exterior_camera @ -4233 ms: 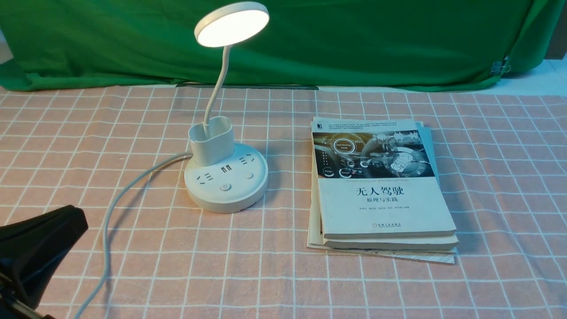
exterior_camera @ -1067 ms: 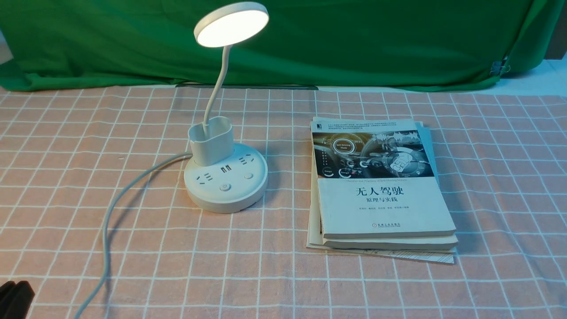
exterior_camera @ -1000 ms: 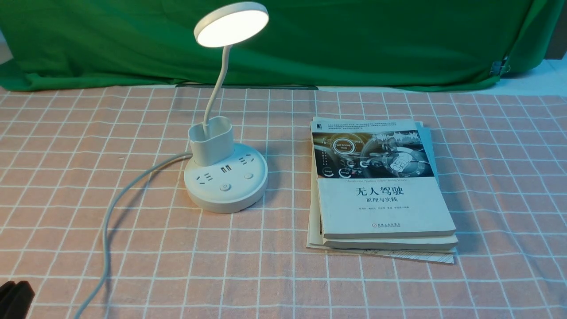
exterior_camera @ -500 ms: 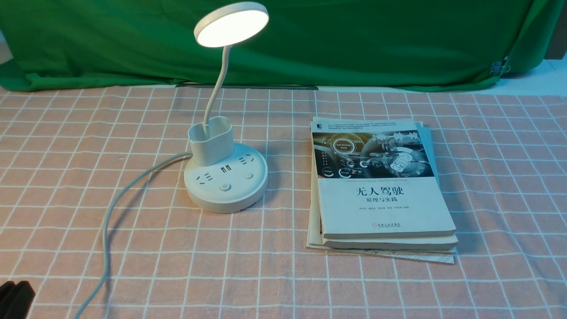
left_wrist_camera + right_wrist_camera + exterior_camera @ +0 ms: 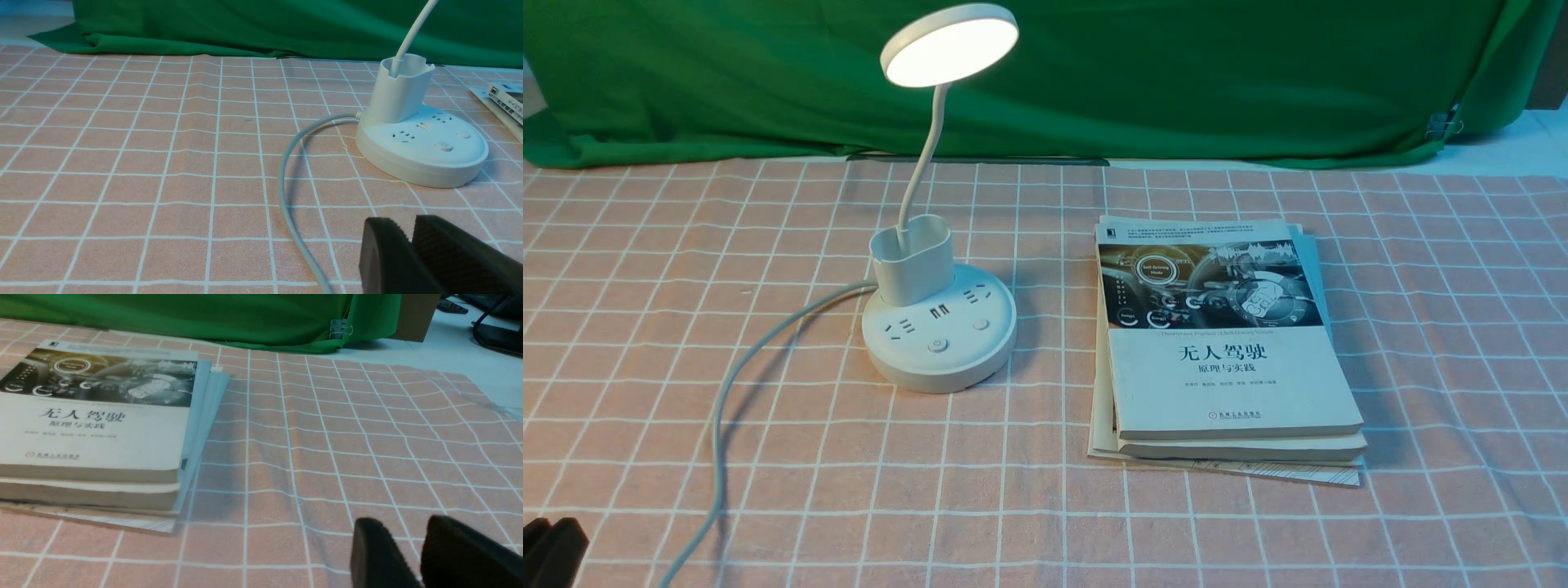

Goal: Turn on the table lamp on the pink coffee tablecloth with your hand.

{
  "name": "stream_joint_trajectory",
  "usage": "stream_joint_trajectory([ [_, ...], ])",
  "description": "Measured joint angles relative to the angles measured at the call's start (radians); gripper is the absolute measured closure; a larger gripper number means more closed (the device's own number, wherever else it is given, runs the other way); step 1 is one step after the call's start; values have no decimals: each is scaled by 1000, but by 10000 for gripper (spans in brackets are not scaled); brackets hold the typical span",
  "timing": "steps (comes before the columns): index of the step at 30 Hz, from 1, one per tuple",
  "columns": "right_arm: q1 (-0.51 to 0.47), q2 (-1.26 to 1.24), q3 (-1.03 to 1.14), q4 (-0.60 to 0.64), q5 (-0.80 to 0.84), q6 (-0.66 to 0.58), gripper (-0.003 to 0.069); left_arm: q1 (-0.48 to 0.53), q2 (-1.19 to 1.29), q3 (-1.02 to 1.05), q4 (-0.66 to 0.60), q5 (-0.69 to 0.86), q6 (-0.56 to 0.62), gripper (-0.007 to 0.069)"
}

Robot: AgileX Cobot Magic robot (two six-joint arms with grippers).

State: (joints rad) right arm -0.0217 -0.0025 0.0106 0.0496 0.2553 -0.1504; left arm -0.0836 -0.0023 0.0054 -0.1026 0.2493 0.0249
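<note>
White lamp (image 5: 939,327) upright on pink grid cloth (image 5: 849,457), disc head lit, cord trailing toward the near-left corner.

Green backdrop cloth (image 5: 1176,73) hanging along the back, pale desk (image 5: 1527,143) showing just below its right end, binder clip (image 5: 338,326) pinching its right hem, brown box (image 5: 416,314) sitting just right of it.

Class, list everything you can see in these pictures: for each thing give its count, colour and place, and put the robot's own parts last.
table lamp: one, white, lit, left of middle on the cloth
cord: one, white, runs from the lamp base toward the near left
books: a stack, pale covers, right of the lamp
tablecloth: one, pink with white grid, under everything
backdrop: one, green, at the back
left gripper: one, black, near left corner
right gripper: one, black, right of the books
</note>
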Motion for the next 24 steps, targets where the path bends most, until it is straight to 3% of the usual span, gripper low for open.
stream_joint_trajectory([
  [24,0,0,0,0,-1,0,419,0,0,0,0,0,0,477],
])
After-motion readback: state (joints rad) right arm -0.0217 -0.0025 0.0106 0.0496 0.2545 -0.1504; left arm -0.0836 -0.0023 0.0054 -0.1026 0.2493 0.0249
